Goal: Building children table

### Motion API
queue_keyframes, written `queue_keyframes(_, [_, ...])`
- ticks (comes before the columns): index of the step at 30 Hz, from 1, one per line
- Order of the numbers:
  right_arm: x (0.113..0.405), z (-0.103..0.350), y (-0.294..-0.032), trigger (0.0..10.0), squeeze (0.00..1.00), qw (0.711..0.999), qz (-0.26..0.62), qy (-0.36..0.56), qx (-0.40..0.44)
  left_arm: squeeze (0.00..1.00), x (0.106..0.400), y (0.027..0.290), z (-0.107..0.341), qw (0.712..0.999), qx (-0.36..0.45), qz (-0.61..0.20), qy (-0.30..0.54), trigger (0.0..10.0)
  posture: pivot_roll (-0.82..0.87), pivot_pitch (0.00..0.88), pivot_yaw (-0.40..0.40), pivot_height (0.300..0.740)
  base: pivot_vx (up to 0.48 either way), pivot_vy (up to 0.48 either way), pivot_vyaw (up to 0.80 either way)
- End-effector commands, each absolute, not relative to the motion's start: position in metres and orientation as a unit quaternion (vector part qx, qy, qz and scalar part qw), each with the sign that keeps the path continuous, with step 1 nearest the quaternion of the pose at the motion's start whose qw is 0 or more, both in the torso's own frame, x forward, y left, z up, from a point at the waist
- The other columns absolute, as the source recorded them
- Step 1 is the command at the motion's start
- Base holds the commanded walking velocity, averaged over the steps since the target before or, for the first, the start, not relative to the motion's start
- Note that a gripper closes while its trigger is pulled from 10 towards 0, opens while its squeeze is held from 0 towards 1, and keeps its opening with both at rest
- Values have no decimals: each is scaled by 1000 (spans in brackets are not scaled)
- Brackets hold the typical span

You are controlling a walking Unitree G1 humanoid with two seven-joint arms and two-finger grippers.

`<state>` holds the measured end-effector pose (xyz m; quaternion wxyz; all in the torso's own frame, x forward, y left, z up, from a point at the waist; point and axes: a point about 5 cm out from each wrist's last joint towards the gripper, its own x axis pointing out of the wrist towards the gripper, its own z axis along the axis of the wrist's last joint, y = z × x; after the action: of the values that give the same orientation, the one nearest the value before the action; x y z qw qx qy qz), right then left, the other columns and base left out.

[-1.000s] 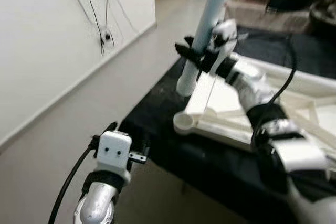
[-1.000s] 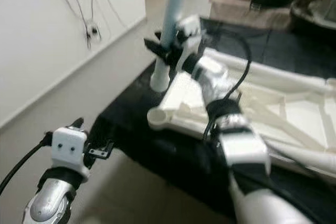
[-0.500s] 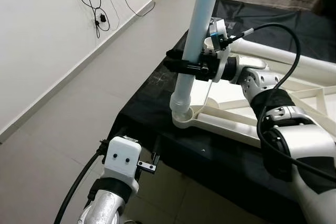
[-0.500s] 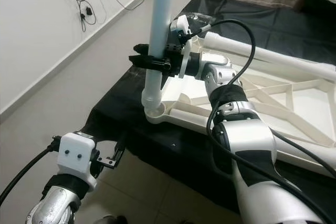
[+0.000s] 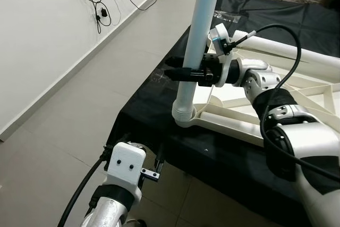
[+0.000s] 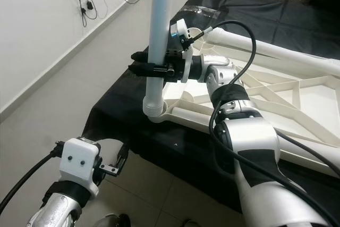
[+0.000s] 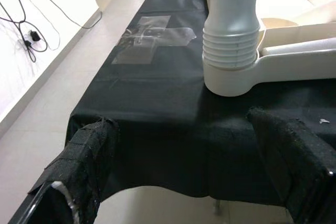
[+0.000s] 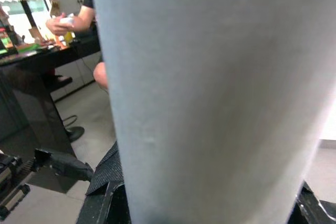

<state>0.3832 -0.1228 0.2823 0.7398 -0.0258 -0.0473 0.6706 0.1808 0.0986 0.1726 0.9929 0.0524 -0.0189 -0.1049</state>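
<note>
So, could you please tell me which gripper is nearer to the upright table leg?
The right. The right gripper is clamped around the table leg above its threaded end, while the left gripper hangs low off the table's near edge, apart from the leg.

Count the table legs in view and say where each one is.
3. One table leg stands upright in the corner socket of the tabletop frame, clamped by the right gripper. Another leg lies flat beyond the frame, and a third lies inside the frame's near side. More may be hidden.

Two pincers — left pincer (image 5: 139, 159) and right pincer (image 5: 178, 71); one upright table leg (image 5: 197, 46), two lying legs (image 5: 287, 51), one tabletop frame (image 6: 276, 104) — one person (image 8: 79, 22).
</note>
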Motion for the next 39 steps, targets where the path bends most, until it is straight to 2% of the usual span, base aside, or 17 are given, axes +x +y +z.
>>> queue_keyframes(1, [384,281,-122,10000,0,742,668,-39,-41,0,178,100,172,993,59,-105,-13,10000,107,257,28,740,0,0,0])
queue_keyframes(7, [385,283,-122,10000,0,750,657,-41,-69,0,179,101,171,993,61,-103,-10,10000,105,258,27,740,0,0,0])
queue_keyframes(22, [380,279,-118,10000,0,707,699,-33,-98,0,180,102,169,993,65,-102,-7,10000,104,262,27,740,0,0,0])
queue_keyframes(27, [378,275,-113,10000,0,689,714,-21,-124,0,180,102,169,993,65,-101,-8,10000,106,263,26,740,0,0,0])
queue_keyframes(28, [376,272,-108,10000,0,678,721,-10,-144,0,180,101,169,993,65,-102,-7,10000,105,263,26,740,0,0,0])
queue_keyframes(39, [374,265,-97,10000,0,659,732,1,-170,0,180,101,170,993,66,-102,-8,10000,109,266,27,740,0,0,0])
